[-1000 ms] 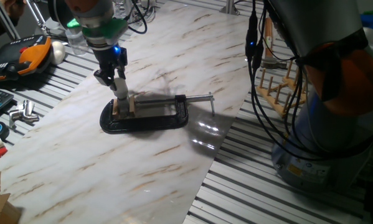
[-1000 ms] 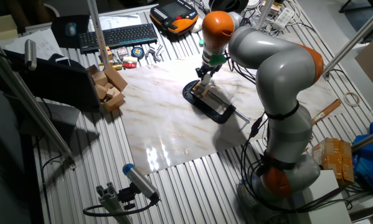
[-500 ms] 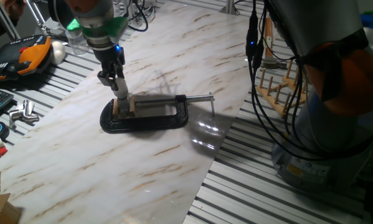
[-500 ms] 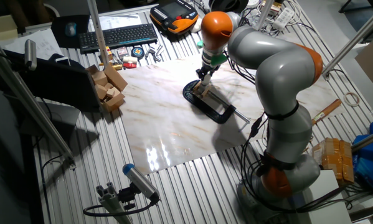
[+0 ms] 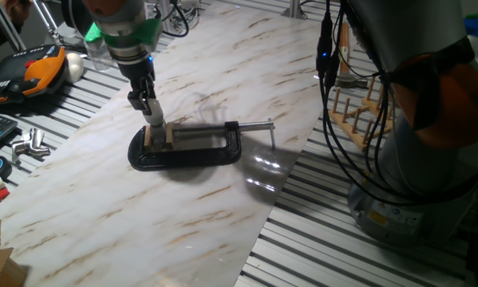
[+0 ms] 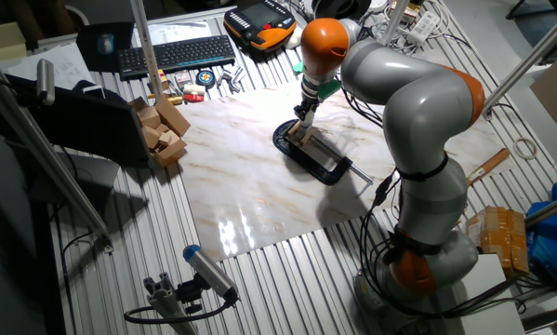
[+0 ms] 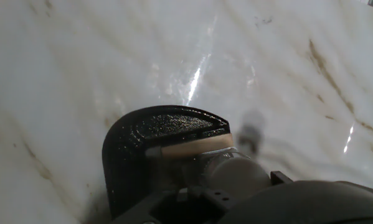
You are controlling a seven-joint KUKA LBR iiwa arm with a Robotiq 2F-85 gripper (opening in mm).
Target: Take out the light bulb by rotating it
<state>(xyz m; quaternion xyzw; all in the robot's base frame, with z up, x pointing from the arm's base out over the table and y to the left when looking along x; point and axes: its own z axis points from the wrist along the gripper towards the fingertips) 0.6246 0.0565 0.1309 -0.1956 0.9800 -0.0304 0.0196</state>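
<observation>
Frosted light bulb [image 7: 236,177] sits directly under the hand [image 5: 153,119], axis upright in the black clamp [image 5: 187,151]; grip unclear.

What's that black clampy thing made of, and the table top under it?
The black clamp looks like cast metal with a rough, pebbly black coating; its screw rod is bare shiny steel. The table top looks like glossy marble or a marble-patterned sheet: white, brown veins, light reflections.
</observation>
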